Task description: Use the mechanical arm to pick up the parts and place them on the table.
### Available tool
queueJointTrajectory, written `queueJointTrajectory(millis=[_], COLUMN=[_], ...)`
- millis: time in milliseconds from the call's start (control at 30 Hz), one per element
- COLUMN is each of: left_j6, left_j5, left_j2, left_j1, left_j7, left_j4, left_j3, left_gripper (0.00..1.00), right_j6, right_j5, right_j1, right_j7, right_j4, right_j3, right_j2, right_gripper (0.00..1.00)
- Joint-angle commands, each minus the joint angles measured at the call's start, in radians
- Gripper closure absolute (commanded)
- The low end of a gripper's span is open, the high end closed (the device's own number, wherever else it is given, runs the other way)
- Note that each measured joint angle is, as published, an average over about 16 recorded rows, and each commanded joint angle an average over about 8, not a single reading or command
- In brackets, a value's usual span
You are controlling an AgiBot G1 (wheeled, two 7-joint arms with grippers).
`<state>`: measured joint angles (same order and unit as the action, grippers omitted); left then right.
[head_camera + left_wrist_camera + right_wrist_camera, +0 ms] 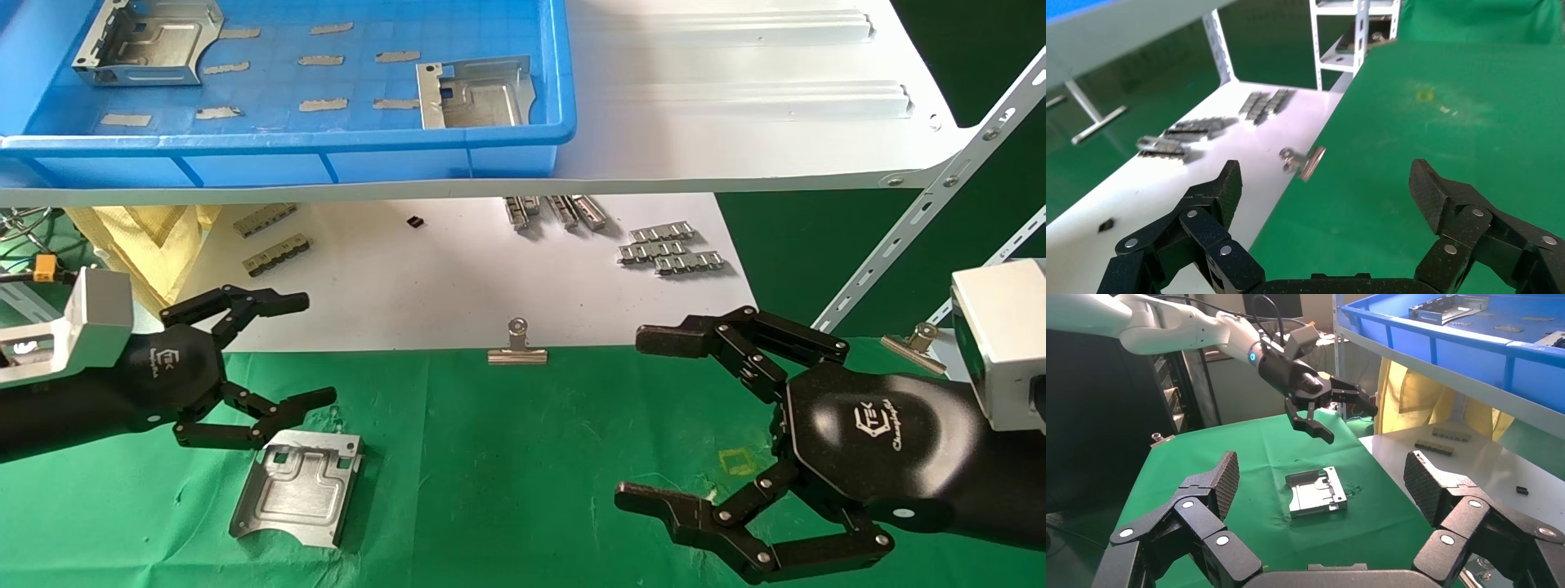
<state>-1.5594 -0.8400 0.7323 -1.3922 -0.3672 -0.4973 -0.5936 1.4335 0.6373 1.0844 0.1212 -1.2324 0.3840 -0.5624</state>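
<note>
One silver bracket part [298, 487] lies flat on the green cloth table [507, 457], also in the right wrist view [1315, 491]. My left gripper [315, 351] is open and empty, just above and behind that bracket; it also shows in the right wrist view [1338, 416]. My right gripper [645, 420] is open and empty above the green cloth at the right. Two more bracket parts lie in the blue tray [327, 151] on the shelf: one at its far left [147, 41], one near its front right [476, 90].
A white ribbed shelf panel [735, 106] holds the tray. Under it a white sheet [458, 278] carries grey segmented strips [670, 249] and a small black piece [415, 221]. A binder clip [517, 347] sits on the cloth's back edge, another [914, 343] at the right. White shelf struts [923, 212] run at the right.
</note>
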Motion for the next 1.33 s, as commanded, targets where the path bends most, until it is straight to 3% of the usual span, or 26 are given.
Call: queueJointTrajectory(millis=[33, 1133, 1333], left_j6=[0.003, 0.058, 0.063], left_j5=[0.006, 0.099, 0.109], left_j2=[-0.006, -0.11, -0.12], left_j1=[0.016, 0.288, 0.315], left_j7=[0.028, 0.502, 0.551], left_j4=[-0.04, -0.713, -0.781], left_j3=[0.016, 0.284, 0.312], left_gripper=[0.0, 0.0, 0.0], right_j6=[0.0, 0.0, 0.0], right_j5=[0.0, 0.0, 0.0], right_j1=[0.0, 0.0, 0.0], right_j7=[0.0, 0.0, 0.0], right_j4=[0.0, 0.0, 0.0], right_j3=[0.0, 0.0, 0.0], right_j2=[0.0, 0.0, 0.0], right_gripper=[0.0, 0.0, 0.0])
